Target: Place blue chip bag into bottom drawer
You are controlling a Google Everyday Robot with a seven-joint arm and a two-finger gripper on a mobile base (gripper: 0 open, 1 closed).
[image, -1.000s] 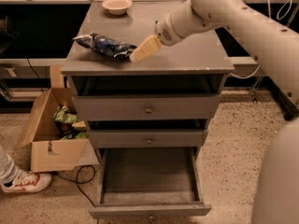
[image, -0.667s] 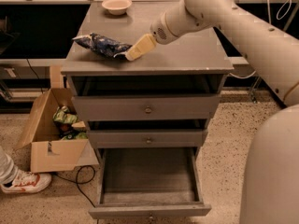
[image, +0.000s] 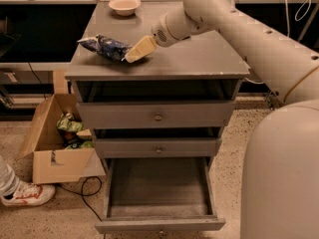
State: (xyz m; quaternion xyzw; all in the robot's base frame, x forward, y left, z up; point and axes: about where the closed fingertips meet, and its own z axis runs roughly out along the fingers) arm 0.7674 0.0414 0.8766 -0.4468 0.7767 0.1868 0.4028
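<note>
The blue chip bag [image: 103,46] lies crumpled on the left of the grey cabinet top [image: 199,59]. My gripper [image: 135,51], cream-coloured at the end of the white arm, reaches in from the right and meets the bag's right end, low over the top. The bottom drawer [image: 159,226] is pulled out wide below, and nothing shows inside it. The two upper drawers [image: 157,116] are partly open.
A small pale bowl [image: 124,5] stands at the back of the cabinet top. A cardboard box [image: 52,164] with green snack bags [image: 70,124] sits on the floor to the left. A person's shoe [image: 27,194] and a cable [image: 83,192] lie nearby.
My gripper has moved left along the cabinet top and now reaches the bag's right end. The bag and the drawers have not moved.
</note>
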